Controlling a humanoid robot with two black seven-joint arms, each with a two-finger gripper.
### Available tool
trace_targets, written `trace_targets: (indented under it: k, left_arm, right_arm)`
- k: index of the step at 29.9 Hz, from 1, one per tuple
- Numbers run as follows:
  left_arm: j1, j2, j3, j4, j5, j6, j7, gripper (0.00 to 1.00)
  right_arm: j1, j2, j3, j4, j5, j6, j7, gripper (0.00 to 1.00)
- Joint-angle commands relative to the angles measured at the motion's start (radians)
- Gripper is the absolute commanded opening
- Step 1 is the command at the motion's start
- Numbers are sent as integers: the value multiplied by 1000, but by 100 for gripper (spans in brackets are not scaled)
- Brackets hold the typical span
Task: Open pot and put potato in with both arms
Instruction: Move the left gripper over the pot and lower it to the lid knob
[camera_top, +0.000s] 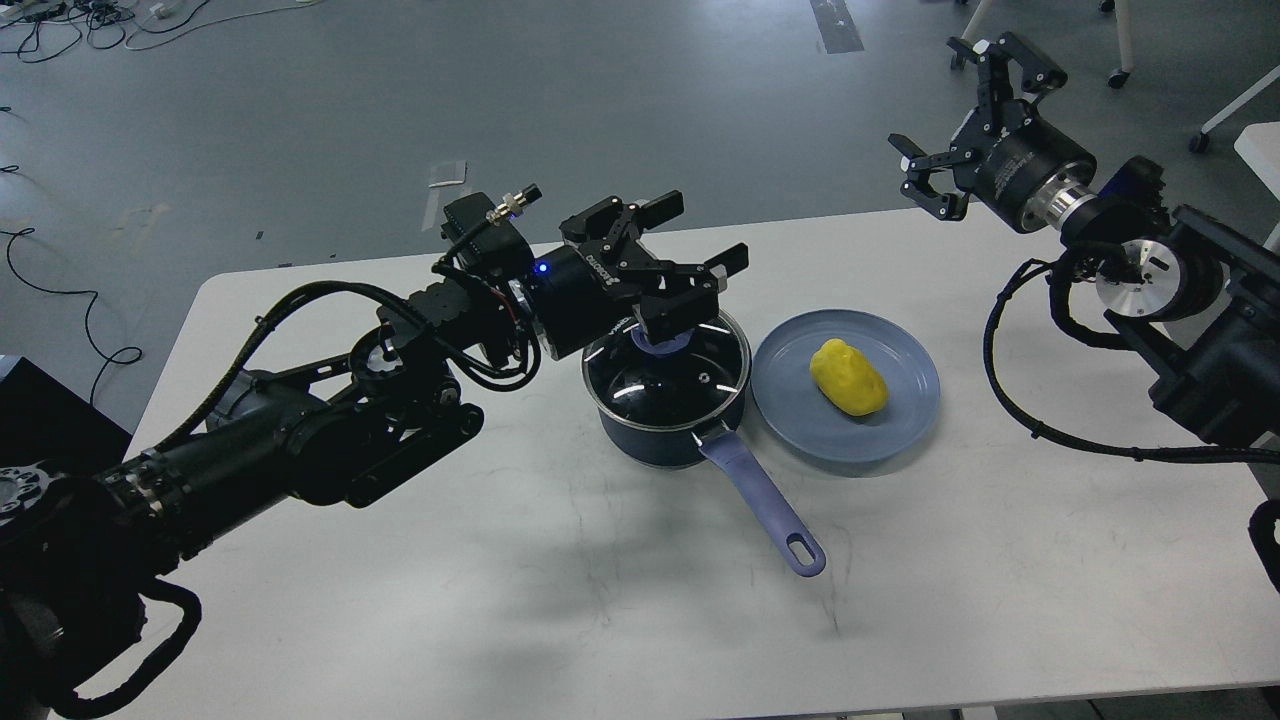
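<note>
The dark navy pot (668, 400) stands mid-table with its glass lid (690, 375) on and its purple handle (765, 505) pointing toward me. The lid's purple knob (668, 343) shows partly under my left gripper (690, 275), which is open and hovers just above the lid. The yellow potato (848, 377) lies on a blue-grey plate (900, 400) right of the pot. My right gripper (975, 125) is open and empty, raised high at the table's far right, well away from the potato.
The white table (500, 560) has bare surface in front and to the left of the pot. My left arm (300, 440) stretches over the table's left half. Chair legs (1120, 60) and cables (60, 20) are on the floor beyond.
</note>
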Motion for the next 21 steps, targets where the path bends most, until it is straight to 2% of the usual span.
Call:
trace_targets:
  k: [1,9,21]
  left_arm:
    - [1,-14,22,38,63,9,0,98]
    - [6,-57,28,111,63,18,0,98]
    - [55,-47,66,144,65,35,0,98]
  right_arm:
    - [0,-12,0,-49,4,0,0,100]
    - [-14,-50,0,-59,26,-2,0,100]
    - [-18,-66,0,-53,37,-9,0,100]
